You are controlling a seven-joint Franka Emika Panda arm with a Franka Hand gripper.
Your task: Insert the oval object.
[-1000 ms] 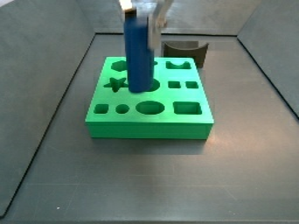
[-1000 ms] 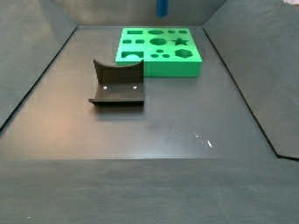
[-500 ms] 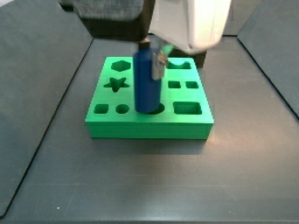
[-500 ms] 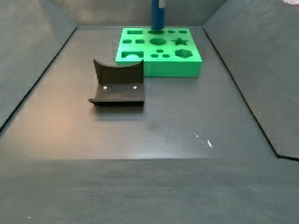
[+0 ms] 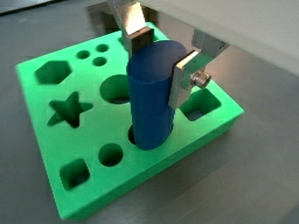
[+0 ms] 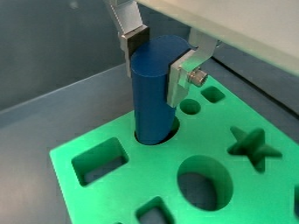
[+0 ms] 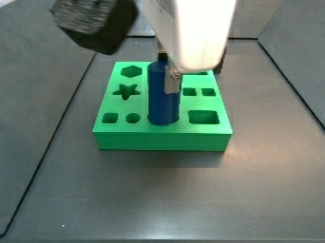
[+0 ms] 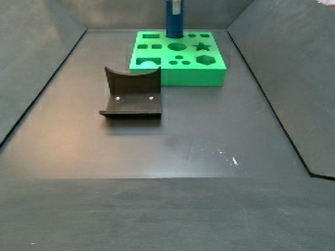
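The oval object, a glossy blue peg [image 5: 152,101], stands upright between the fingers of my gripper [image 5: 163,59]. The gripper is shut on its upper part, with the silver finger plates pressed on opposite sides. The peg's lower end sits in the oval hole of the green block [image 5: 128,179], in the block's edge row. The gripper [image 6: 158,59], peg [image 6: 152,101] and block [image 6: 146,171] show in both wrist views. In both side views the peg [image 7: 162,90] [image 8: 173,20] rises from the block [image 7: 165,138] [image 8: 183,74], and its top is hidden by the arm in one and cut off by the picture's edge in the other.
The green block has several other holes, among them a star [image 5: 68,109], a hexagon [image 5: 47,73] and a square [image 5: 76,173]. The dark fixture [image 8: 128,93] stands on the grey floor apart from the block. Grey walls enclose the floor.
The arm has come down with the peg. The peg shifted from over the block's middle to the oval hole in the edge row, and its lower end has now entered that hole.
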